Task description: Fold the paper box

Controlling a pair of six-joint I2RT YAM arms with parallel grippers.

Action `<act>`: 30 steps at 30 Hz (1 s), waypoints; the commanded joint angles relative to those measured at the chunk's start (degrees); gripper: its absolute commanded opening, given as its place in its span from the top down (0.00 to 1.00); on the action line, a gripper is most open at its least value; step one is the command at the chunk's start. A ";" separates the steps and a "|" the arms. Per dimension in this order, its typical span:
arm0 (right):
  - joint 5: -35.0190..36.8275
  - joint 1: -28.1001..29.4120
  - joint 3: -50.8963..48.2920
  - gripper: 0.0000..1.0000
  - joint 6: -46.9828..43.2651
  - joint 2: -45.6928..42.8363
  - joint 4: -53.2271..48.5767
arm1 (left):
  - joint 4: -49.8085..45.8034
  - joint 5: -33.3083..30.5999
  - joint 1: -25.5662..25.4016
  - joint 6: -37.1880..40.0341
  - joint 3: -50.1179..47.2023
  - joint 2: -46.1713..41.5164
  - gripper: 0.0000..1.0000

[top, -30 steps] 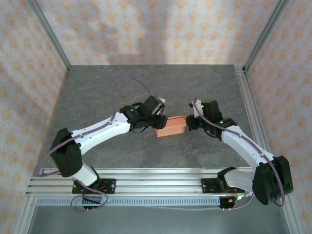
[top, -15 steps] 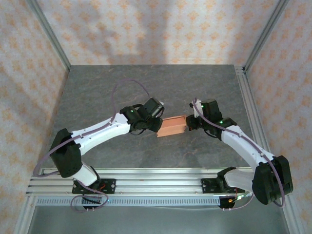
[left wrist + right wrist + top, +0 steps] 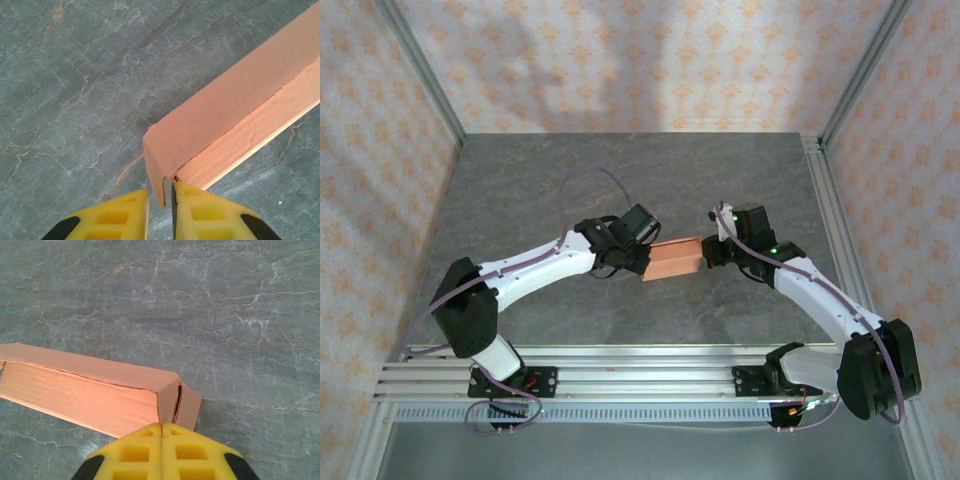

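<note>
**End flaps in hand on an already formed box**

The grey marbled table (image 3: 520, 190) has the work above its middle. The left arm (image 3: 530, 265) and right arm (image 3: 820, 295) reach inward from either side, so that they meet at one object. That object is the paper box (image 3: 670, 260), which the right jaws hold up above the table between the two wrists. It is already standing as a long rectangular sleeve, not lying as a flat sheet.

The right jaws are pressed fully together. In the right wrist view the box's end edge runs straight into the seam between the yellow fingertips (image 3: 135, 452). This looks like a pinch on the thin card that steadies this end.

The left jaws stand only a narrow slot apart. The corner of the end flap (image 3: 155, 172) sits in that slot between the fingertips (image 3: 125, 212), with a sliver of daylight on each side. They bracket the flap but do not visibly clamp it.

Judging by this, the body is done and the step in hand is closing the left end. The next move calls for a firm pinch on that flap. It should then be turned inward across the opening while the right side holds the box from sliding or twisting. The pressure should be light, since the card is likely to crease.
</note>
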 commanded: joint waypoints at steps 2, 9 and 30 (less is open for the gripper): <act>0.81 0.39 1.35 1.00 0.28 0.12 -0.14 | -1.99 -0.44 -0.52 -1.19 2.37 0.80 0.85; 1.02 0.41 1.25 1.00 0.29 -0.60 -0.58 | -1.78 0.17 -0.57 -5.67 2.92 1.16 1.00; 4.73 2.60 1.99 1.00 -1.84 -0.05 -1.80 | -5.72 5.11 1.97 -16.73 8.83 3.65 1.00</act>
